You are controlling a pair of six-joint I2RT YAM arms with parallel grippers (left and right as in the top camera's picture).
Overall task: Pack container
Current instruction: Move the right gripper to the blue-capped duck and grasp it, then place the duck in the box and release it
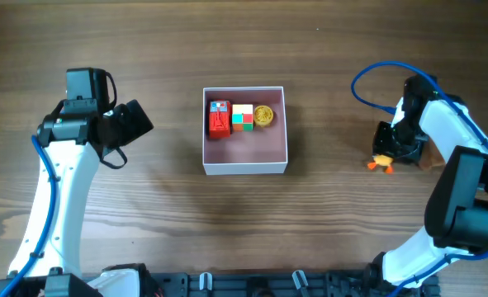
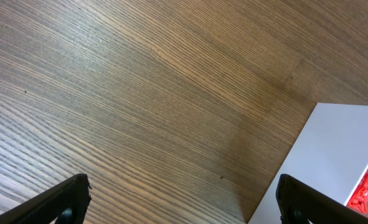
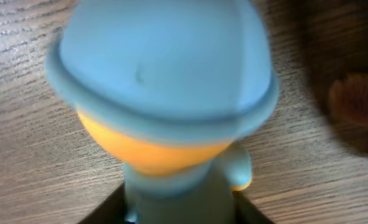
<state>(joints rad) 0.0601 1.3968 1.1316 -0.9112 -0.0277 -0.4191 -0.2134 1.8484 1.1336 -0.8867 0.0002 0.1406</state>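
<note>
Soft even light, blue toy (image 3: 165, 68) blurred close-up

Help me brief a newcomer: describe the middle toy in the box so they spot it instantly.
Find the central square white-walled container. Three toys line its far wall. The middle one is a cube of coloured squares, flanked by a red toy and a round yellow one.

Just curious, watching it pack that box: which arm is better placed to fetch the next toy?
Right, probably: the right gripper is at the blue-capped toy outside the container, while the left gripper hangs open over bare table.
</note>
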